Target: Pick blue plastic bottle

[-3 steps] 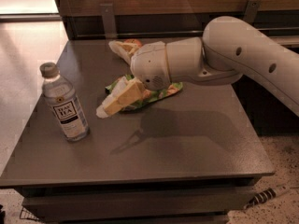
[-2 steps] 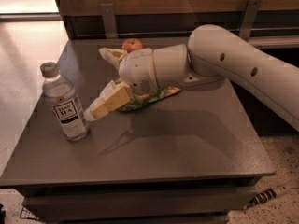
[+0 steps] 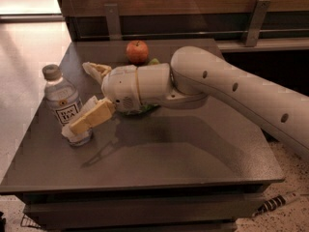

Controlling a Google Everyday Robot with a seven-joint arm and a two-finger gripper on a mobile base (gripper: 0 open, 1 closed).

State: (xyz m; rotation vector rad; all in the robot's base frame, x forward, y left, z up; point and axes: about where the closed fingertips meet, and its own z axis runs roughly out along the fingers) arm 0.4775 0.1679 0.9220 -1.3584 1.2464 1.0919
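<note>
The blue plastic bottle (image 3: pixel 62 105) looks clear, with a grey-beige cap and a white "TEA" label. It stands upright near the left edge of the dark grey table (image 3: pixel 183 158). My gripper (image 3: pixel 79 98) reaches in from the right at the end of a white arm and is open. One yellowish finger (image 3: pixel 91 118) crosses in front of the bottle's lower part. The other finger (image 3: pixel 95 70) sits behind the bottle and to its right. The bottle's base is partly hidden by the near finger.
A red apple (image 3: pixel 137 51) sits at the back of the table. A green bag (image 3: pixel 145 109) lies mostly hidden under my wrist. A wooden wall with metal brackets (image 3: pixel 112 19) runs behind the table. The table's left edge is close to the bottle.
My arm has swung left across the table and the fingers have reached the bottle. The apple, partly hidden behind the wrist before, now shows whole. The bottle has not moved.
</note>
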